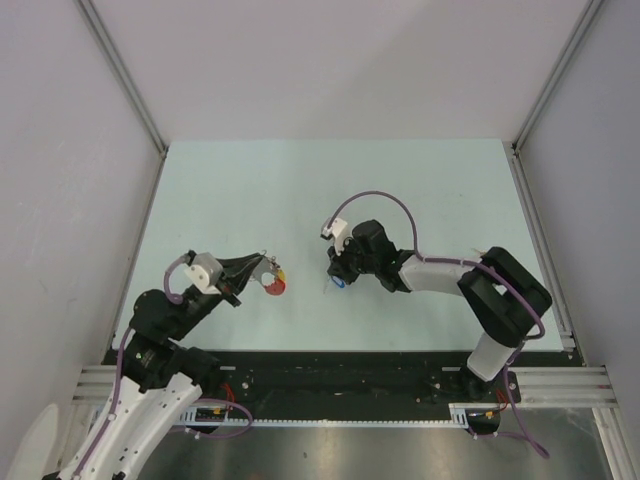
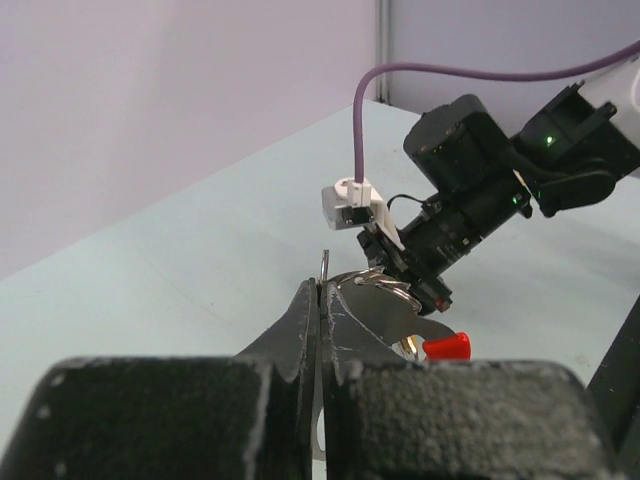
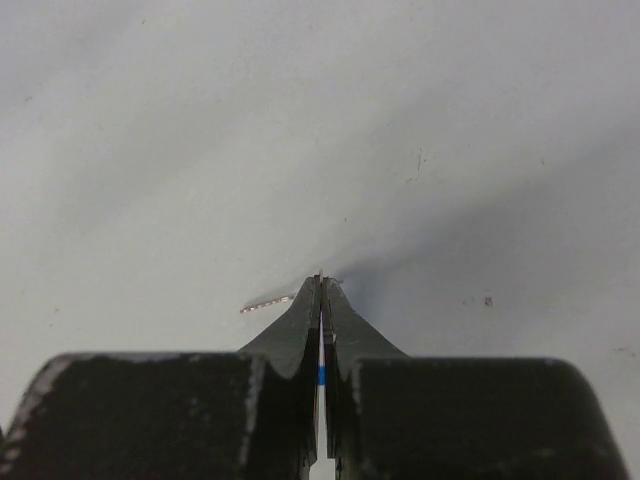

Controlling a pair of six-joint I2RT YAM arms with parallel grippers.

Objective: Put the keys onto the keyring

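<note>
The left gripper [image 2: 321, 292] was clenched on the thin metal of the keyring [image 2: 385, 283], whose red band [image 2: 447, 347] showed just past the fingertips. The right gripper [image 3: 320, 288] was pinched tight on a blue-headed key [image 3: 321, 375]. Only a sliver of blue showed between the jaws, and what looked like its silver blade [image 3: 268, 303] poked out sideways at the tips, low over the counter [image 1: 400, 180]. The two grippers stood near each other but apart. The risk ahead, as I judged it, lay in the threading — little of the blade was free and it jutted at an angle, so it could glance off the ring, twist in the grip or drop. The ring, pinched by its edge, might also swivel away under a push.
</note>
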